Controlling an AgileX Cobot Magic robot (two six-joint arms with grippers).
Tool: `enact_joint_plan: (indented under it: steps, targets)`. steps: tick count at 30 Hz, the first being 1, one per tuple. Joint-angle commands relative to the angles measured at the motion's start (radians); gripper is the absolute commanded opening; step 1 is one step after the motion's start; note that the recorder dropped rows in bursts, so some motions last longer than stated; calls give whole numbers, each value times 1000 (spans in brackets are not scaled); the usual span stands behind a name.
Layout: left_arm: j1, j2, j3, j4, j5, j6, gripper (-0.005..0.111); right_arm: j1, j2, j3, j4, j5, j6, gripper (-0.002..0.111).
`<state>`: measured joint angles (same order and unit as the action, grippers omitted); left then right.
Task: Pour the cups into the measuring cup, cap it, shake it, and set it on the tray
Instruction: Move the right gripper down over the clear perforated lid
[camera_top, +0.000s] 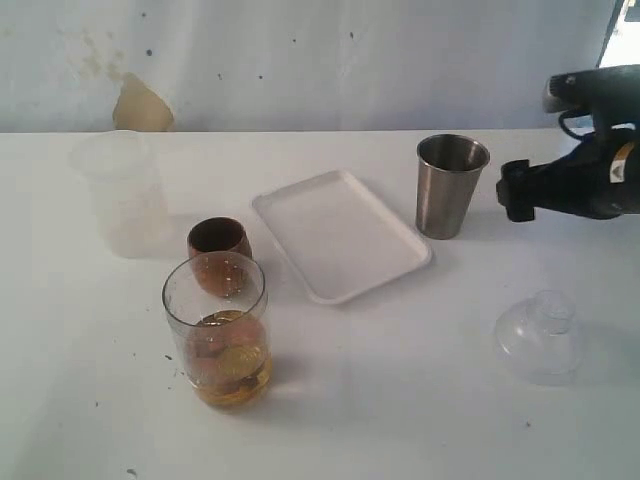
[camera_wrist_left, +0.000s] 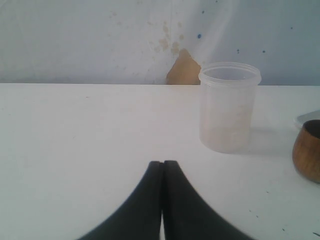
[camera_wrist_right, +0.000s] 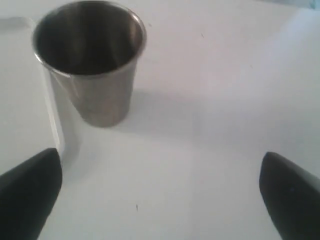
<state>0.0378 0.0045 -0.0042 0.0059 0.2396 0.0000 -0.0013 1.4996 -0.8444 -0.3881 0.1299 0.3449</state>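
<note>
Measuring cup (camera_top: 216, 330), one, three cups (camera_top: 450, 190), one tray (camera_top: 340, 235), left jaws closed, right jaws wide

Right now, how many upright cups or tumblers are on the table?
4: a frosted beaker at the back left, a wooden cup left of the tray, a clear tumbler just in front of it, a steel tumbler right of the tray. None seems hidden.

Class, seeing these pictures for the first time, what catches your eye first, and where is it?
The clear tumbler stands front left with yellowish contents at its bottom, the brown wooden cup just behind it. The white tray lies in the middle, the steel tumbler at its right, with the open right gripper facing that tumbler.
</note>
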Motion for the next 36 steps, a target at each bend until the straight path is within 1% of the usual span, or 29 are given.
enact_joint_plan:
  steps: [1,3,6,9,11,19,24,27,32,33,35,36]
  targets:
    - [0,-4,4,2,-8,0,0,-9,-86,-5,85,269,22,105]
    - [0,-4,4,2,-8,0,0,-9,-96,-24,138,404,-19,105]
    - [0,-4,4,2,-8,0,0,-9,-93,-48,269,578,-171,105]
    - [0,-4,4,2,-8,0,0,-9,-92,-48,370,653,-259,105]
    - [0,-4,4,2,-8,0,0,-9,-92,-48,388,660,-292,105]
    - [0,-4,4,2,-8,0,0,-5,-80,-48,418,647,-294,105]
    - [0,-4,4,2,-8,0,0,-5,-13,-48,422,641,-345,105]
    - [0,-4,4,2,-8,0,0,-5,57,-50,519,606,-412,105]
    - [0,-4,4,2,-8,0,0,-5,99,-63,514,572,-412,105]
    - [0,-4,4,2,-8,0,0,-5,99,-71,515,572,-412,103]
    - [0,-4,4,2,-8,0,0,-5,99,-85,512,574,-412,96]
    - [0,-4,4,2,-8,0,0,-5,99,-86,511,576,-412,90]
